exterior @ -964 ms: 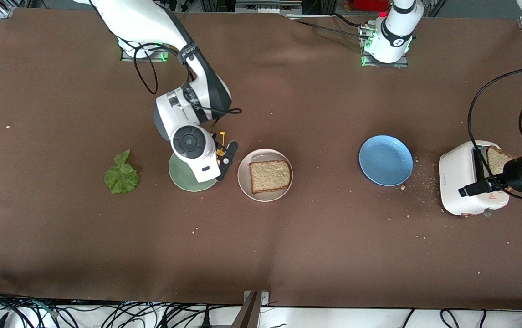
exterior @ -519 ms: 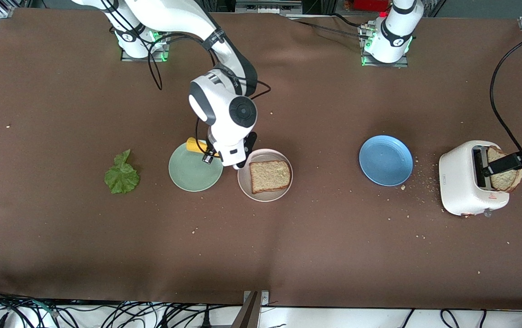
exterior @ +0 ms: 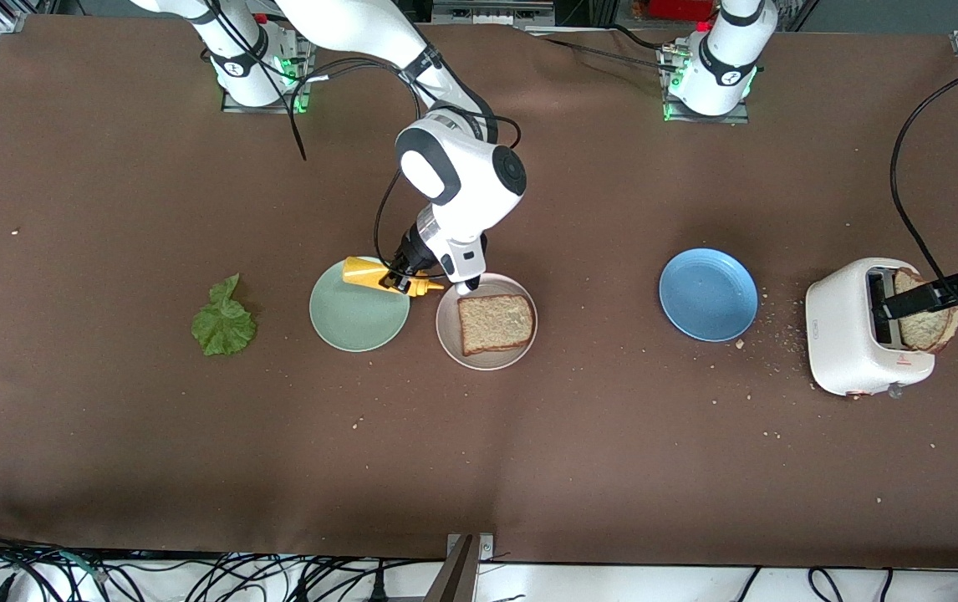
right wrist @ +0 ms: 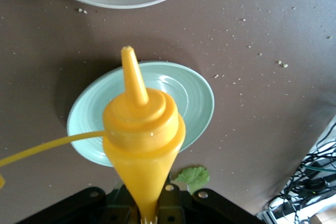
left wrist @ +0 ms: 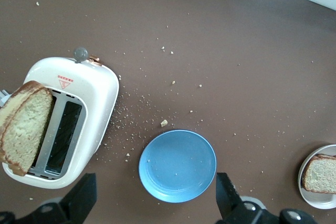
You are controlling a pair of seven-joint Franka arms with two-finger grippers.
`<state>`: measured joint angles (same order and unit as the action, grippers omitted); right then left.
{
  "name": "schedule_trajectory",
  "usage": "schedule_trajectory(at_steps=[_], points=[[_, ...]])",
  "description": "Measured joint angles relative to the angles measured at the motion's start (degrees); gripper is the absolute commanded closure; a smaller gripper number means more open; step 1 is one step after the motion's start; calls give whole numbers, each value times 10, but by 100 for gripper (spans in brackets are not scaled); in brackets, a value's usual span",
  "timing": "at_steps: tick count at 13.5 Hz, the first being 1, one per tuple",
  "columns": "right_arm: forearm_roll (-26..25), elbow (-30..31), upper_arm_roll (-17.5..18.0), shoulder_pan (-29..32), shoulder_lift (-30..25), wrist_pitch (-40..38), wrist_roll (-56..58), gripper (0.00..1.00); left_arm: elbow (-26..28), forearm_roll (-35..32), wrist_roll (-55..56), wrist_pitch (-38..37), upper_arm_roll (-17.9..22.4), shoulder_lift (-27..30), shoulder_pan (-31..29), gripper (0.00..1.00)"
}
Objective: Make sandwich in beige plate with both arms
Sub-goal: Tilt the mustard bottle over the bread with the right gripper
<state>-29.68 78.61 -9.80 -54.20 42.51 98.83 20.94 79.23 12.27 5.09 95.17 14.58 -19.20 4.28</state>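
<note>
The beige plate (exterior: 486,321) holds one square slice of toasted bread (exterior: 495,323); this is all of the sandwich so far, and it lies near the middle of the brown surface (exterior: 529,451). Beside it, toward the right arm's end, the mint-green plate (exterior: 359,303) is bare, and the lettuce leaf (exterior: 223,320) lies on the surface farther toward that end. Toward the left arm's end the blue plate (exterior: 708,293) is bare, with crumbs around it. The white toaster (exterior: 862,337) stands near that end of the surface; one slot is dark and open, and a second bread slice (left wrist: 22,125) stands up out of the other.

The right claw (exterior: 403,279) is closed on a yellow squeeze bottle (exterior: 384,276), held tilted over the gap between the mint-green and beige plates, nozzle toward the beige one. Half a second ago the bottle was over the mint-green plate's rim. The left claw (exterior: 914,299) is at the toaster's bread slice, its fingers (left wrist: 79,201) spread wide in the wrist view; it is a little higher than half a second ago.
</note>
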Motion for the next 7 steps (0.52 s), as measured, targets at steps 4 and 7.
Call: schedule_trajectory(at_steps=[4,7], points=[[-40,-32,0,-29,30,-25,-4,90,1,0,0,0,0,-6,0,0],[-42,-36,-3,-35,32,-28,-5,90,1,0,0,0,-1,-7,0,0]])
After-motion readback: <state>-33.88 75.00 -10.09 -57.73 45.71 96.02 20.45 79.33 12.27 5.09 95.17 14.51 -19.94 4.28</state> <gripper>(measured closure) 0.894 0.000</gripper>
